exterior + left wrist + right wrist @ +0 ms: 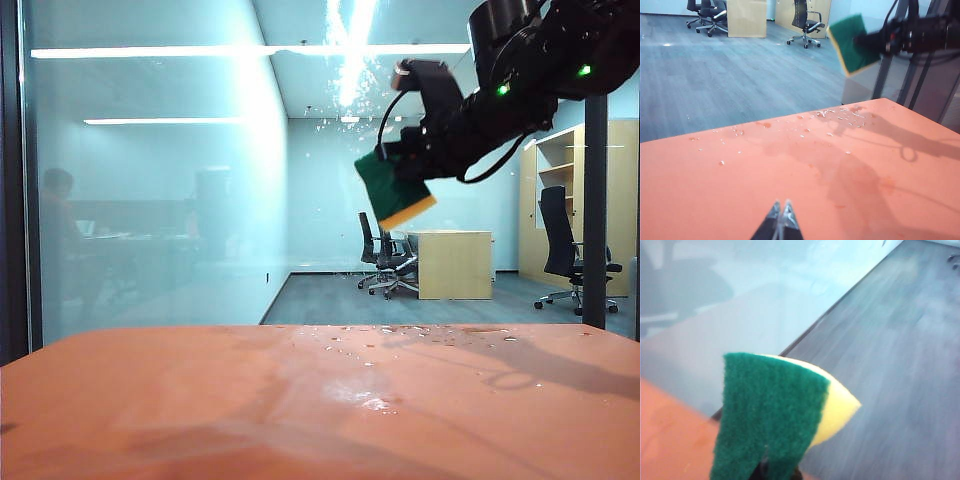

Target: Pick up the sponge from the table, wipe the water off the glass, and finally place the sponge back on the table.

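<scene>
- The right gripper point(405, 185) is up in the air at the glass point(150, 180), jaws clenched on the sponge point(393, 191), yellow side facing the pane.
- I'd say the wiping step is in hand; next the sponge needs pressing flat onto the water point(350, 60) streaks higher up.
- The left gripper point(780, 216) sits low over the table point(790, 170), jaws pressed together on nothing.
- Whether the sponge touches the glass is hard to tell; the right jaws are hidden behind it.
</scene>
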`<action>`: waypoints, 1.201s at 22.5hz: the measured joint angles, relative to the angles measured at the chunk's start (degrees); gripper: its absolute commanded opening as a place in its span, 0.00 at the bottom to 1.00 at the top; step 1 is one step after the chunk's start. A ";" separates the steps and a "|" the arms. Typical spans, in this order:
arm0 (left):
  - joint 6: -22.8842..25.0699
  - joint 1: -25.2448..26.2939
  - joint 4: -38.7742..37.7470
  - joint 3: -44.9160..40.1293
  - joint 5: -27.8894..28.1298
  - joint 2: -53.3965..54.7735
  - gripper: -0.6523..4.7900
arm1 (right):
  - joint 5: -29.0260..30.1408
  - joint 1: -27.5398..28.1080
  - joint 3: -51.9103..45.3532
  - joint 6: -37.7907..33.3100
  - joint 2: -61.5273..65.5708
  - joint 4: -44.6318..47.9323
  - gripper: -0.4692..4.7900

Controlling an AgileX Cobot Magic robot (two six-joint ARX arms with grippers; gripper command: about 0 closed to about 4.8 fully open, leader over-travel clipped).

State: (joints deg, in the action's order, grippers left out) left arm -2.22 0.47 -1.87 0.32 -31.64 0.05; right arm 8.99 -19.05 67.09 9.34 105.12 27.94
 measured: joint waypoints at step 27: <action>0.02 0.00 -0.37 0.00 0.79 0.00 0.11 | 4.81 6.58 32.85 5.77 11.23 0.70 0.07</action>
State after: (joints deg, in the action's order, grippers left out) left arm -2.20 0.47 -2.24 0.32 -30.85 0.05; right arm 13.80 -12.47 99.94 15.11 116.36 28.64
